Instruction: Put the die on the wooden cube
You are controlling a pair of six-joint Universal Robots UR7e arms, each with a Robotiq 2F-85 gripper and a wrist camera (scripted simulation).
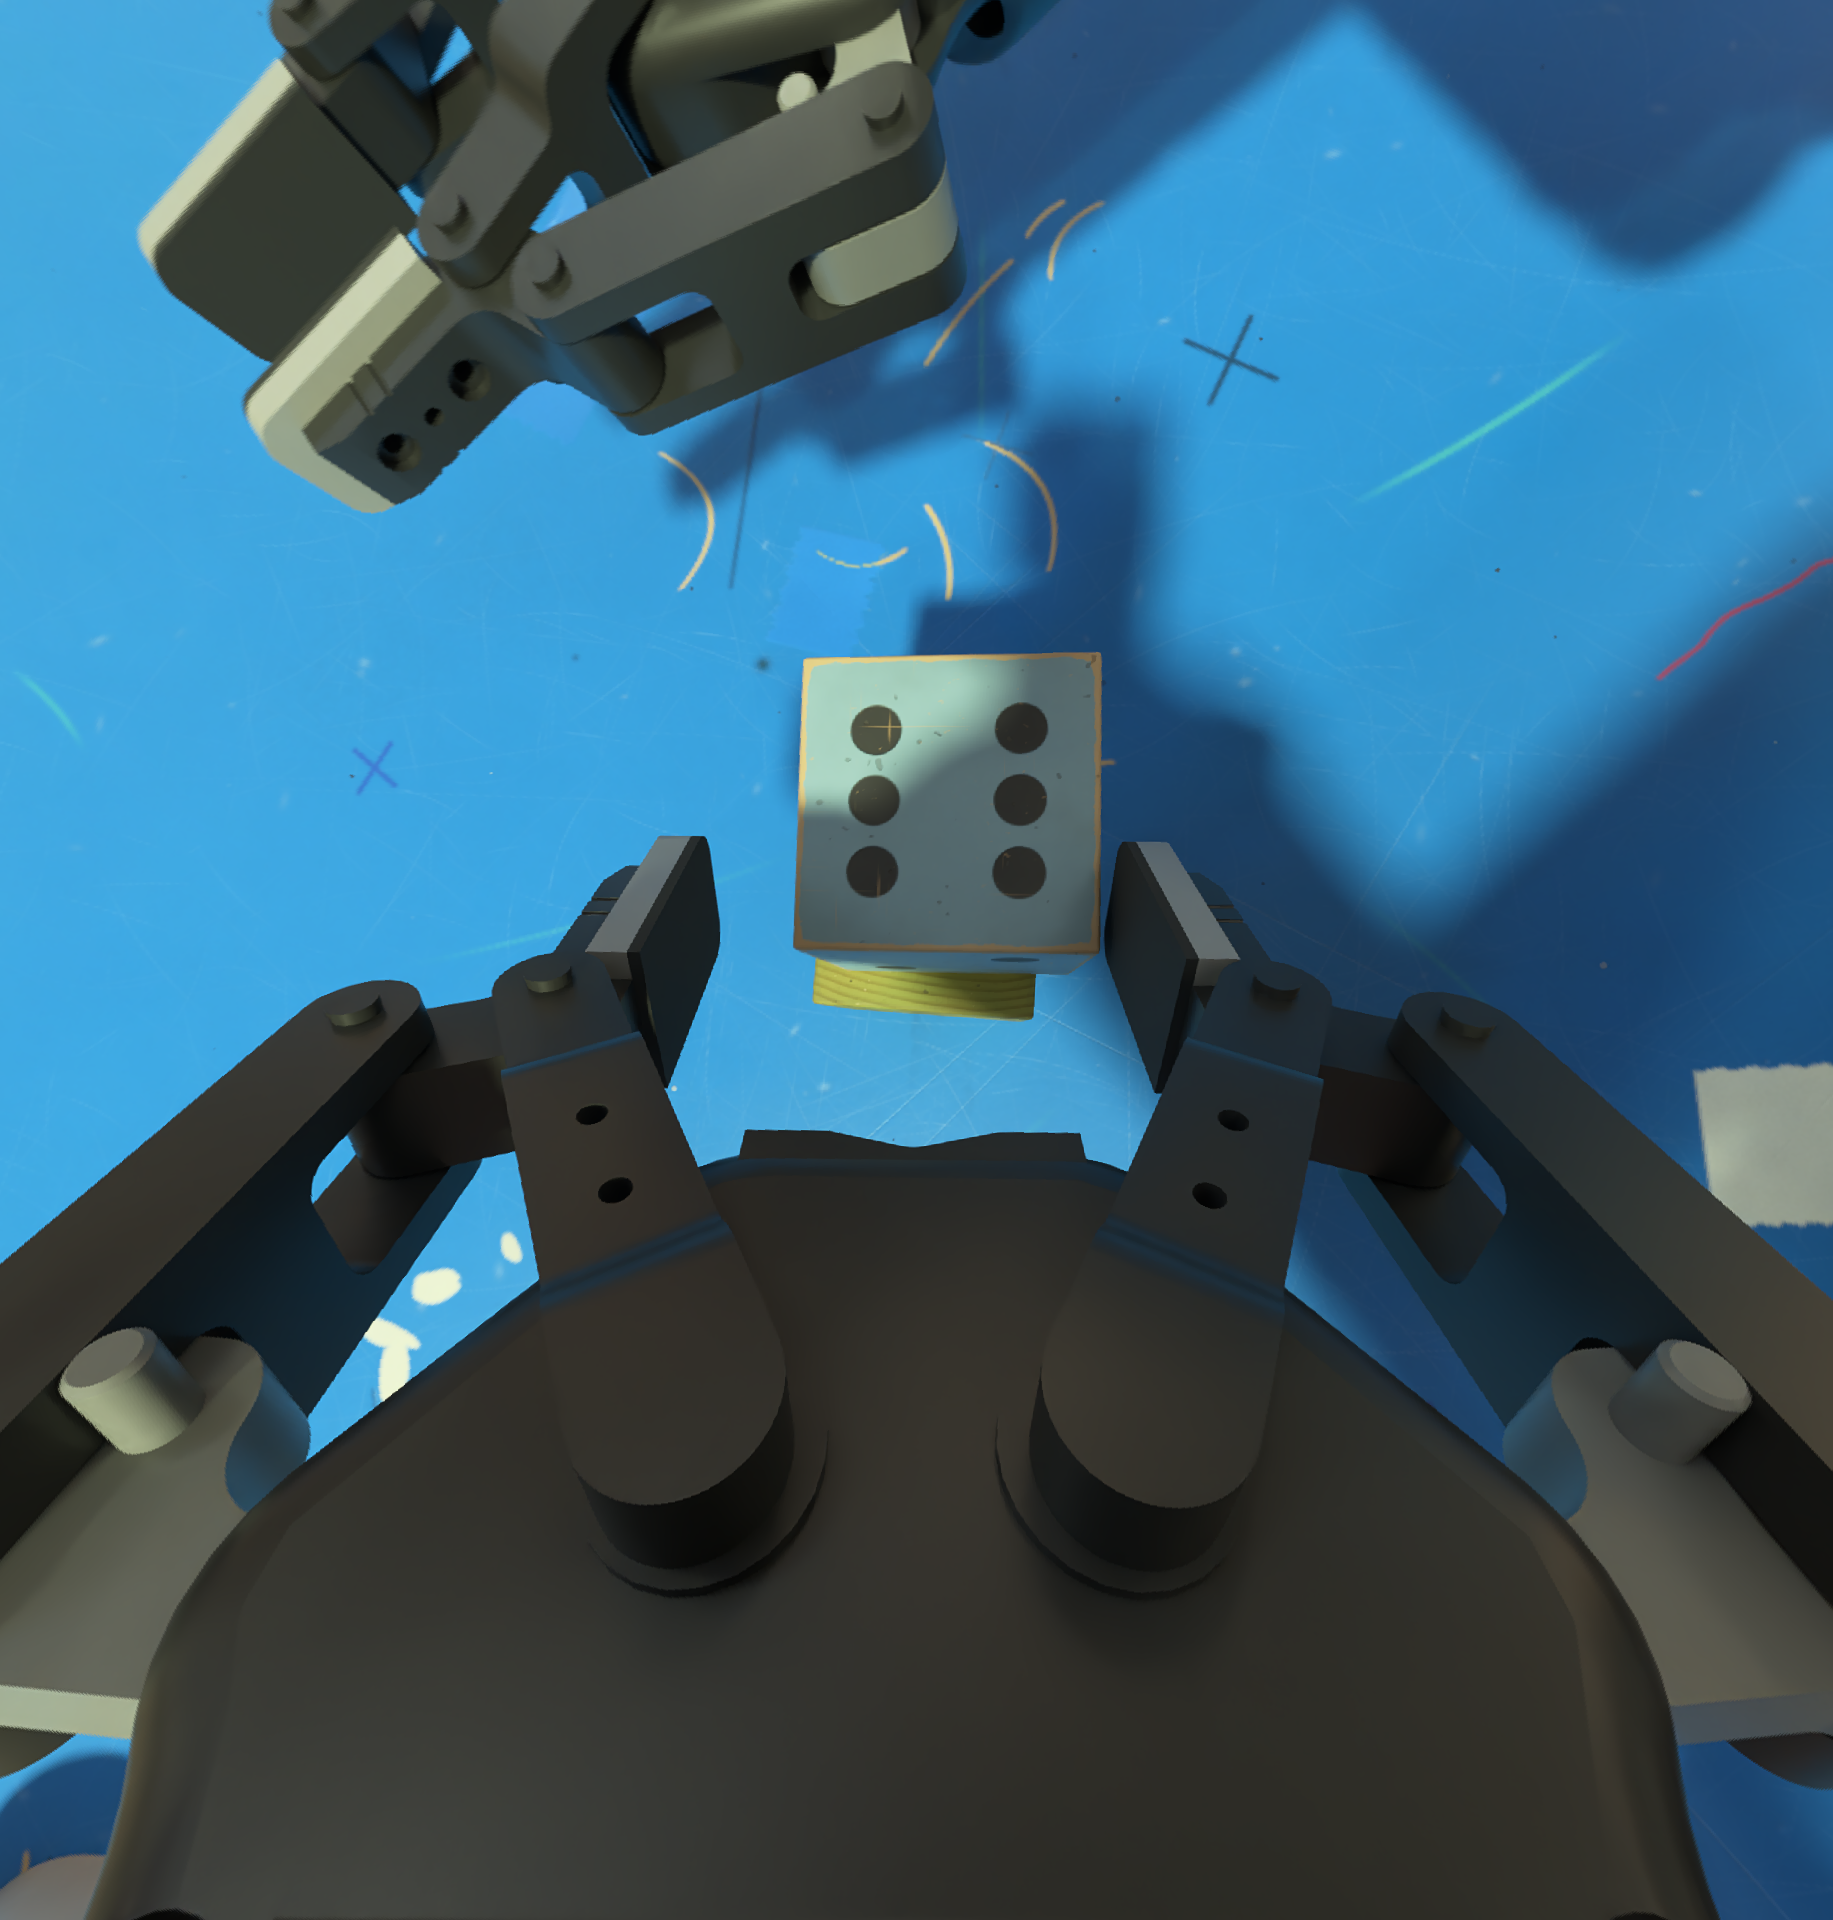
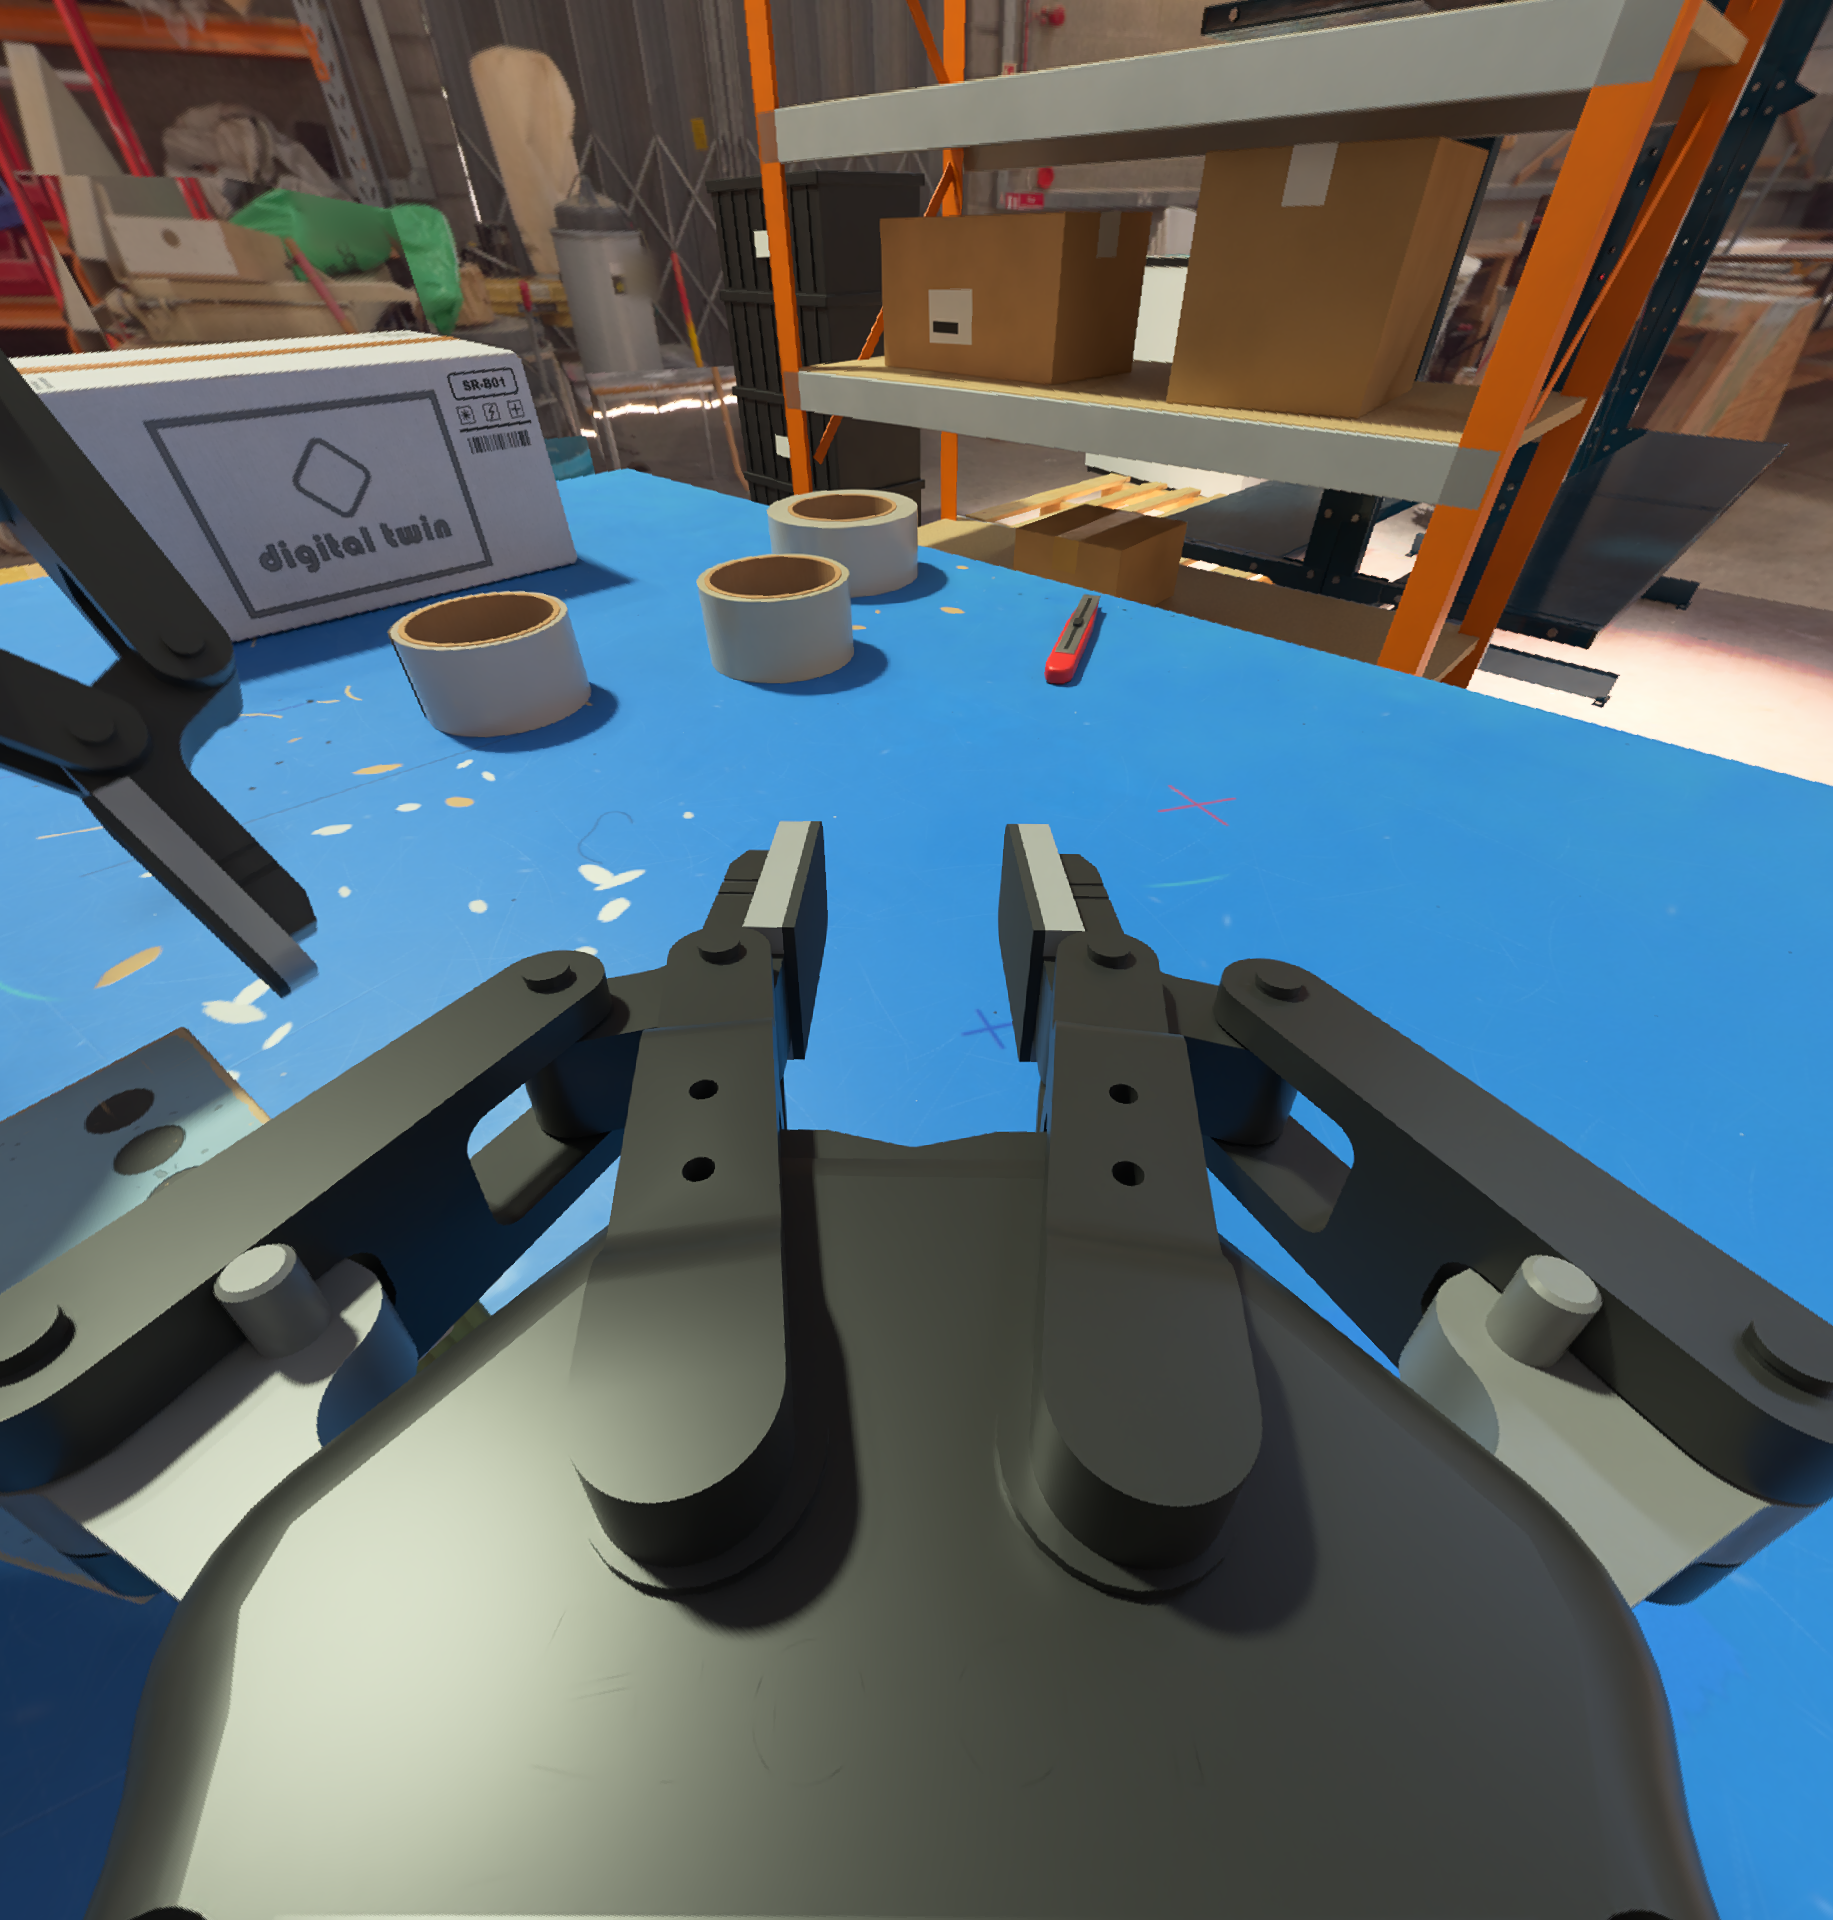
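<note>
— Left wrist view first: what have you got?

— Looking straight down, the die [image 1: 948, 802] sits six-side up on the wooden cube [image 1: 922, 987], of which only a yellow strip shows beneath its near edge. The left gripper [image 1: 912, 940] hangs over it with jaws spread wide, one finger on either side of the die (the right pad looks very close, though I cannot tell if it touches).

— And the other arm?

— The right gripper [image 2: 912, 935] is empty, its jaws partly apart above the blue table [image 2: 1411, 935]. In the left view it shows at the top, near the stack.

— Anything else out there?

— Three tape rolls [image 2: 491, 660], a red box cutter [image 2: 1073, 639] and a white carton [image 2: 299, 478] stand farther off.
</note>
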